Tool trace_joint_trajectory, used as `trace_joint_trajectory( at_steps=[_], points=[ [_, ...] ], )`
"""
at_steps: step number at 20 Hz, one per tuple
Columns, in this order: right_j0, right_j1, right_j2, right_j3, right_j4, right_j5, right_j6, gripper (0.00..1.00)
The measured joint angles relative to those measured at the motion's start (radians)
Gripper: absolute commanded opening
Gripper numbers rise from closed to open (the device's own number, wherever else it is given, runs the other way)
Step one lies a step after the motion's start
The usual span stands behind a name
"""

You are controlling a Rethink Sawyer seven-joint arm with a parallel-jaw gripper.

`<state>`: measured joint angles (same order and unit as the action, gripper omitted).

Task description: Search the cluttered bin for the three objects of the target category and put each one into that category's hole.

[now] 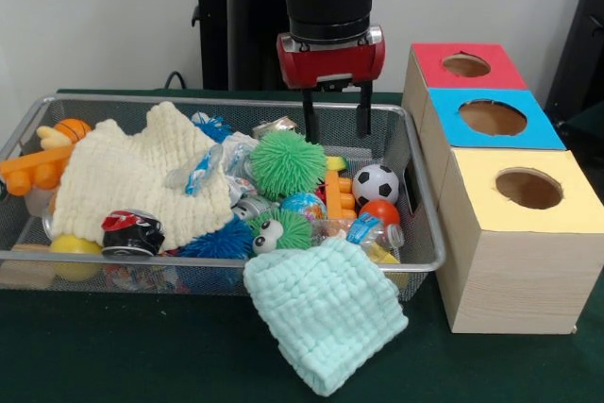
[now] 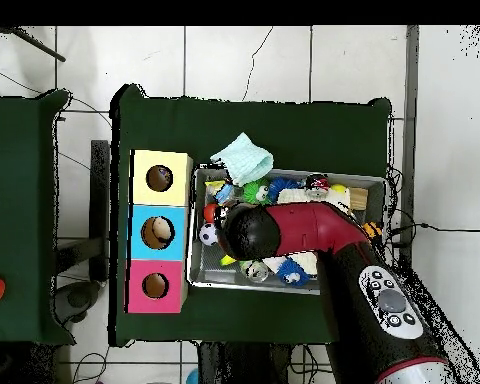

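Note:
My gripper (image 1: 337, 134) hangs open and empty over the far right part of the wire bin (image 1: 427, 233), its two black fingers (image 1: 310, 120) pointing down. Just below it and to the left lies a green spiky ball (image 1: 286, 162). A soccer ball (image 1: 376, 183), an orange-red ball (image 1: 380, 211) and a small globe ball (image 1: 304, 205) lie at the right of the bin. In the overhead view the arm's wrist (image 2: 250, 232) hides the gripper, and the soccer ball (image 2: 208, 236) shows beside it.
Three boxes with holes stand beside the bin: red (image 1: 491, 61), blue (image 1: 538, 129), yellow (image 1: 477, 181). A cream cloth (image 1: 132, 176) covers the bin's left. A mint cloth (image 1: 326, 309) hangs over the front rim. A crushed can (image 1: 132, 231) and a blue spiky ball (image 1: 217, 243) lie near the front.

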<state>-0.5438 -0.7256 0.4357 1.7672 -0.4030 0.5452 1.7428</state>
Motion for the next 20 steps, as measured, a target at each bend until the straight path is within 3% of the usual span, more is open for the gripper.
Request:
trace_joint_trajectory(
  at_steps=[9,20],
  points=[
    [0.039,-0.007,-0.044,0.0,0.016,0.0,0.0,1.0],
    [0.014,0.006,-0.064,0.0,0.017,0.0,0.0,1.0]
  ],
)
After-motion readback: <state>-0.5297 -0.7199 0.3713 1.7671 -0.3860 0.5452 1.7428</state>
